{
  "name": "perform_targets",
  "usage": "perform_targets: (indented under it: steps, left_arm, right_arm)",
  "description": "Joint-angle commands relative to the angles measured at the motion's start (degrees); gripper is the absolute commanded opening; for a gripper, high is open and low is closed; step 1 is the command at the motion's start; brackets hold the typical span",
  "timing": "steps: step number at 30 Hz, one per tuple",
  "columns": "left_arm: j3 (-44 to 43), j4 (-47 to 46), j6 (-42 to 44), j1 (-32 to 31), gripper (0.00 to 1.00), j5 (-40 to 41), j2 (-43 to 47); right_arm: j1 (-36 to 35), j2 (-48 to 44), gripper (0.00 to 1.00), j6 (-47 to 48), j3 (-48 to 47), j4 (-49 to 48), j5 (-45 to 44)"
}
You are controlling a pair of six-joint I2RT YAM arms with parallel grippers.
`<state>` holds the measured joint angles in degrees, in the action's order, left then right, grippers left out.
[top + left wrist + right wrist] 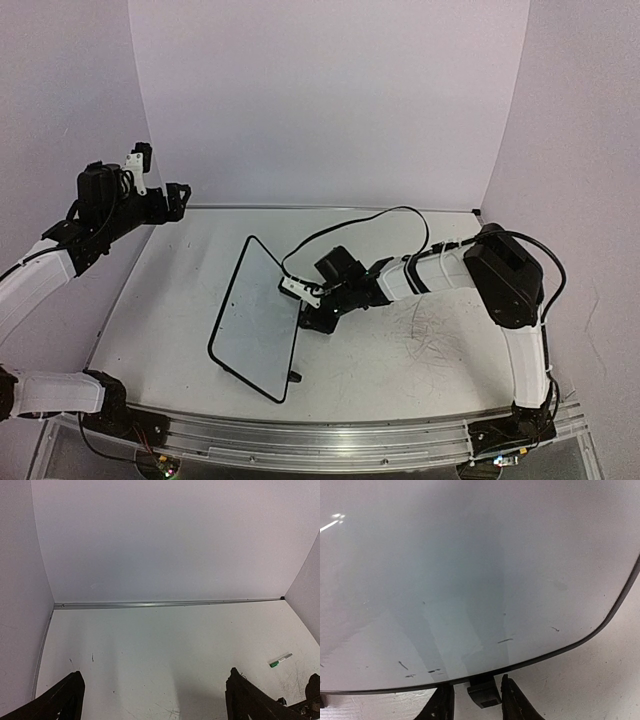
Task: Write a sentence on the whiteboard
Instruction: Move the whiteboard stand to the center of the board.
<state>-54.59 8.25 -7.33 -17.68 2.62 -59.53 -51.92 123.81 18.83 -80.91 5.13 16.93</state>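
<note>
Looking down from above, you have the small rectangular white board with a thin black rim (255, 322) sitting near the middle of the white counter (400, 375), its long sides running slantwise from far to near. Your right arm's fingers (312, 318) are at the board's right long edge, near its far end. In the right wrist view they stand part-way apart on either side of a small black foot (484, 692) that juts from the rim. One finger looks to be right against the foot and a thin gap shows on the other side, so they bracket it without clenching it. The board's white face fills that view and carries a few short dark flecks. Faint grey scribbles (430, 335) mark the counter just right of the board, beneath your right arm. Your left arm's fingers (178, 198) hang high, well to the left of the board and beyond its far end, splayed wide and grasping nothing. The left wrist view shows a marker with a green cap (280, 660) lying on the counter, though you cannot tell from it how the marker sits relative to the board.
</note>
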Motion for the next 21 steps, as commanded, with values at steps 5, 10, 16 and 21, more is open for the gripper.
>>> perform_targets:
  steps: [5, 10, 16, 21]
  left_arm:
    - [0.5, -3.2, 0.4, 0.1, 1.0, -0.6, 0.9]
    - [0.5, -3.2, 0.4, 0.0, 0.99, -0.5, 0.9]
    - [0.6, -3.4, 0.5, 0.1, 1.0, -0.5, 0.6]
    - [0.7, -3.3, 0.5, 0.1, 0.99, -0.4, 0.2]
  right_arm:
    - [-0.6, 0.0, 0.2, -2.1, 1.6, -8.6, 0.4]
    - [-0.6, -0.8, 0.13, -2.6, 3.4, -10.5, -1.1]
    - [-0.6, -2.7, 0.08, -4.9, 7.7, -14.8, -4.1]
    - [-0.6, -5.2, 0.04, -9.2, 12.6, -19.8, -10.0]
